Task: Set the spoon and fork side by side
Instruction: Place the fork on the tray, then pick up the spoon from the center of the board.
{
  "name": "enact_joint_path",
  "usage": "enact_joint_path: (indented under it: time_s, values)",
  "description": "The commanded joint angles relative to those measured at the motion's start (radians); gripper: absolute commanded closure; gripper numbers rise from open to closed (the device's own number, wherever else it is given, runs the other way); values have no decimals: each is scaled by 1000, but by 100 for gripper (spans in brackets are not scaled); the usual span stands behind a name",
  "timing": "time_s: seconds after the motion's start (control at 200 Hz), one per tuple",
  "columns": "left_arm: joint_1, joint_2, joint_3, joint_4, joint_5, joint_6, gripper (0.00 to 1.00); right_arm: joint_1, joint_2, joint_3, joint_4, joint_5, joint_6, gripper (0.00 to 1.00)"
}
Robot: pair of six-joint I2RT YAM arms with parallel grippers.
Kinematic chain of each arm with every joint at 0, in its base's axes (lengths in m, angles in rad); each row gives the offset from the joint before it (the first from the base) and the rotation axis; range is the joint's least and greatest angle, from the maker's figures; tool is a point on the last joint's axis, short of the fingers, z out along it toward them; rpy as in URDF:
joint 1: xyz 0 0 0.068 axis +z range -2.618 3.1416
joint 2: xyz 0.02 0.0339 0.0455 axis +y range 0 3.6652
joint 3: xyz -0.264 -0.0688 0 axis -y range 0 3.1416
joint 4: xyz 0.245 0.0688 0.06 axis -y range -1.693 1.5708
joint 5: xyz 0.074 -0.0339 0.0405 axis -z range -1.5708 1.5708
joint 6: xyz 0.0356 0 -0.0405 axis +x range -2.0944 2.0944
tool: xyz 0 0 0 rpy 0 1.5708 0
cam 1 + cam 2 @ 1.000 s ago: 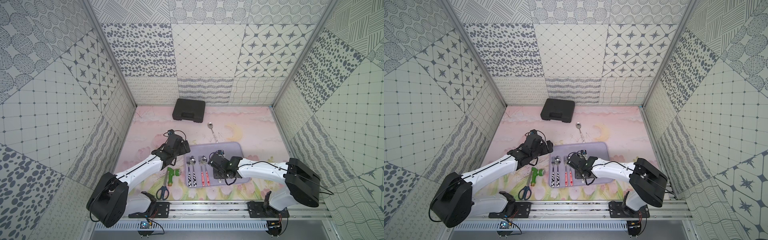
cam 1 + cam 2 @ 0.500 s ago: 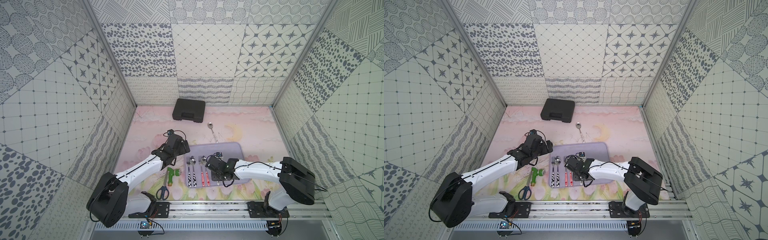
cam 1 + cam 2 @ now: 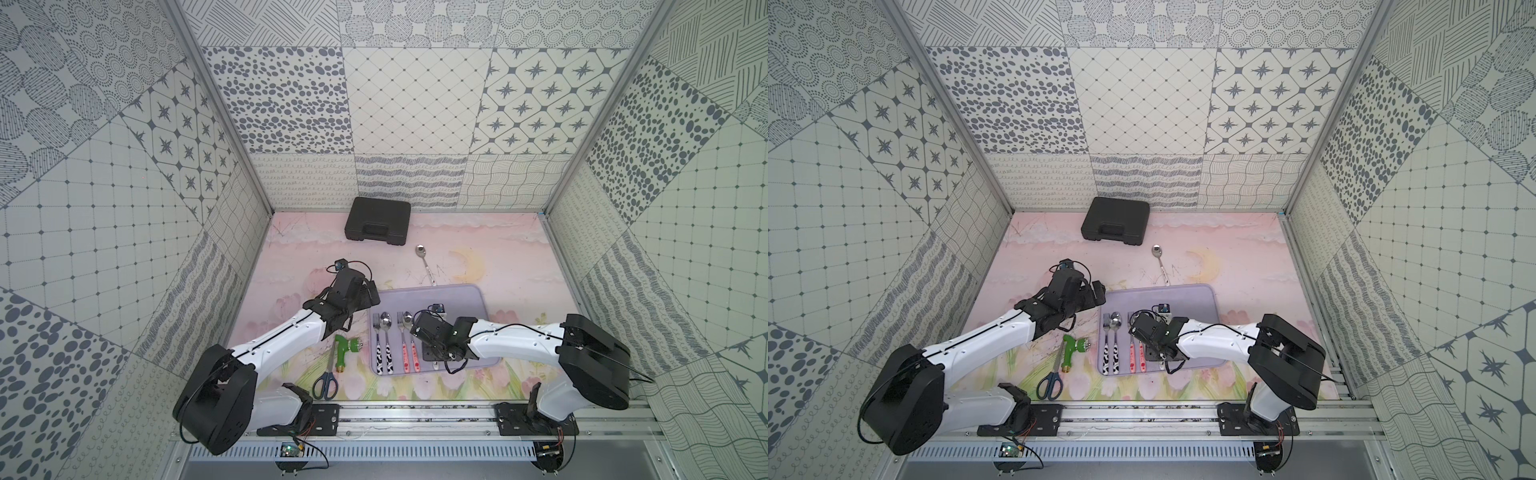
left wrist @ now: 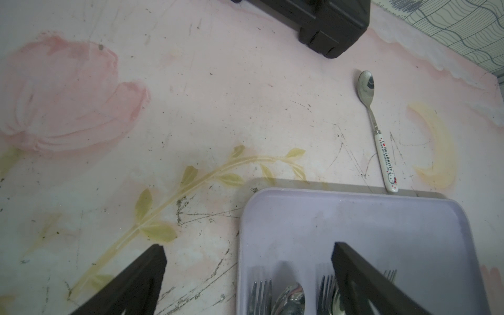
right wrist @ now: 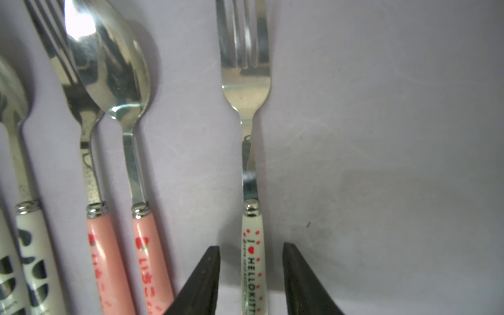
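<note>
A fork (image 5: 246, 90) with a white Hello Kitty handle lies flat on the lilac tray (image 5: 381, 136). My right gripper (image 5: 251, 245) stands open astride that handle, with a gap on each side. In both top views the right gripper (image 3: 430, 340) (image 3: 1154, 336) covers most of this fork. The matching white-handled spoon (image 3: 426, 264) (image 4: 381, 141) lies on the mat just behind the tray's (image 3: 457, 299) back edge. My left gripper (image 4: 246, 245) (image 3: 361, 295) hovers wide open and holds nothing over the tray's back-left corner.
On the tray's left part lie a cow-patterned fork and spoon (image 3: 383, 345) and a pink-handled fork and spoon (image 3: 408, 347) (image 5: 131, 109), each pair side by side. A green hose nozzle (image 3: 345, 351) and scissors (image 3: 326, 380) lie left of the tray. A black case (image 3: 378, 226) sits at the back.
The right gripper's jaws have parted from the white fork handle, which now rests on the tray. The right arm shifted slightly left. The left arm has not moved.
</note>
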Motion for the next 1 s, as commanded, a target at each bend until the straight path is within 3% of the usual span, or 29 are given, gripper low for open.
enact_joint_path:
  time_s: [0.0,0.215,0.545,0.996]
  values:
    - [5,-4,6,-13,-11,15,0,-7,-31,6,-22,27,-10,52]
    - [5,-8,6,-14,-11,16,0,-60,-85,26,-54,37,-82,44]
    - [5,-10,6,-15,-19,17,0,-253,-86,110,-70,-14,-304,37]
    - [6,-1,9,-15,-22,24,1,-487,123,391,-69,-94,-539,35]
